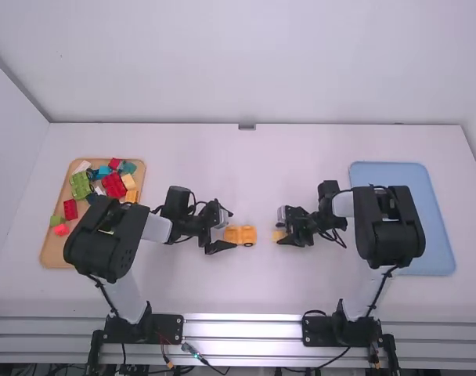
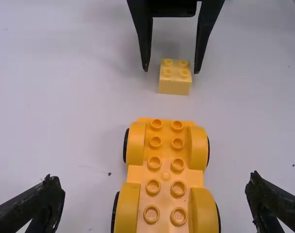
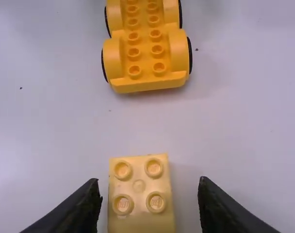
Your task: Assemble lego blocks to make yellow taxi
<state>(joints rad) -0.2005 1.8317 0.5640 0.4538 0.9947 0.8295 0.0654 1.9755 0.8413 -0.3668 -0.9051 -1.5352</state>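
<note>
at the middle of the white counter point(image 1: 250, 290), the left end effector point(image 1: 232, 229) has its fingers wide apart, one on either side of the yellow-orange 2-stud-wide car chassis point(image 2: 166, 177), with a gap on both sides. facing it, the right end effector point(image 1: 279, 227) is also spread, fingers flanking the pale-yellow 2x2 block point(image 3: 139, 187) without touching it. the block sits studs up on the counter, near one end of the chassis but apart from it. the chassis lies studs up too, with fenders over its black wheels point(image 3: 190, 54). farther out, beyond the left arm, a wooden tray point(image 1: 53, 257) holds green bricks point(image 1: 80, 186), red bricks point(image 1: 113, 186) and other loose pieces; a light-blue tray point(image 1: 434, 247) lies on the right, partly behind the right arm.
</note>
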